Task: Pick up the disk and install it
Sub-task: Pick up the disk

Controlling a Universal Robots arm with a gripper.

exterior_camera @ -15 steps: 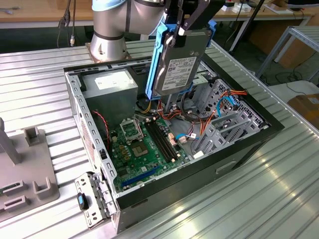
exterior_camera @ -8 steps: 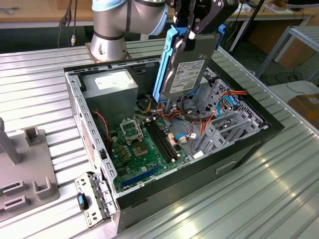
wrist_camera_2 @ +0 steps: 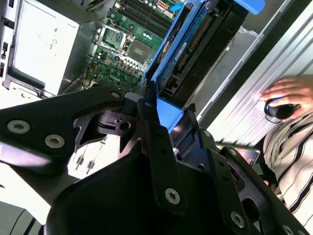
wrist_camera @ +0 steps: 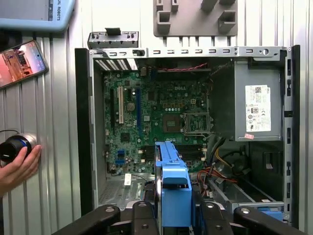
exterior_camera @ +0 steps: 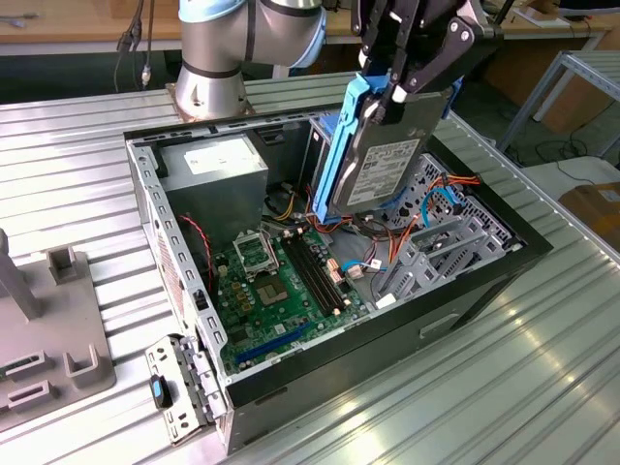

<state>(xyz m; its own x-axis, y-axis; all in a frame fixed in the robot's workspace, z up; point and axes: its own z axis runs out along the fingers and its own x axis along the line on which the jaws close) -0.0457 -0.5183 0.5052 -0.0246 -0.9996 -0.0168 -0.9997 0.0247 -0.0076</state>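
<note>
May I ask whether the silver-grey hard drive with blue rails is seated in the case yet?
Out: the gripper holds the silver-grey hard drive aloft over the open computer case.

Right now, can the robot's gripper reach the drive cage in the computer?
Probably yes. The gripper holds the disk above the open case, and nothing covers the drive cage, though loose cables lie close beside it.

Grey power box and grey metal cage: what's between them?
In the exterior view, the green circuit board lies between the grey power supply box and the grey metal drive cage.
</note>
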